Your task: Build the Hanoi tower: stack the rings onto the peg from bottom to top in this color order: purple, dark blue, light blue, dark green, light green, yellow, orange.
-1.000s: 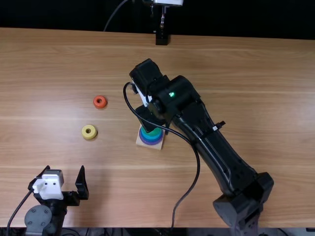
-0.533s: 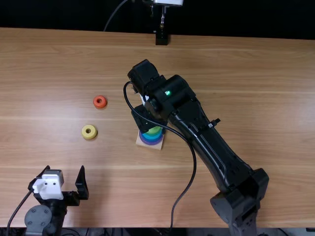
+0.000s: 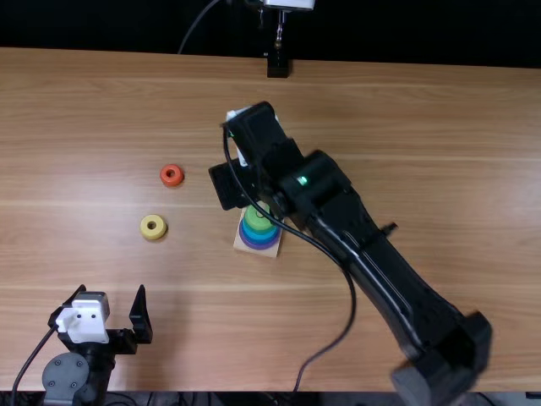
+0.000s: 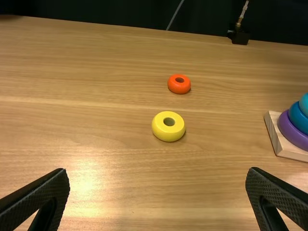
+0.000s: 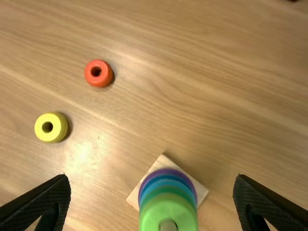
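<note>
Evidently, yellow is the next color due, and the yellow ring [image 3: 153, 227] lies on the left part of the counter [image 3: 406, 144], directly left of the tower and well apart from it. Five rings appear to be on the peg [image 5: 168, 225], with the light green ring [image 5: 166, 208] uppermost above the wooden base [image 5: 200, 189].

The right gripper [image 5: 151, 179] hangs above the tower, its fingers spread wide with nothing pinched between them. From there the yellow ring lies to the left and somewhat toward the near edge. The left gripper [image 4: 158, 172] is at the near left, its fingers also spread and empty; for it the same ring lies farther out and slightly right. The left one is nearer, but the right arm looks better placed to carry on, as it already reaches over the peg.

The ring lies flat, hole upward, and being round it has no long axis to match, so a grip across it should work from any side. The orange ring [image 3: 172, 175] sits beyond it, farther and a little right, leaving probable room for the fingers. The move therefore calls for a leftward shift, then a straight descent.
</note>
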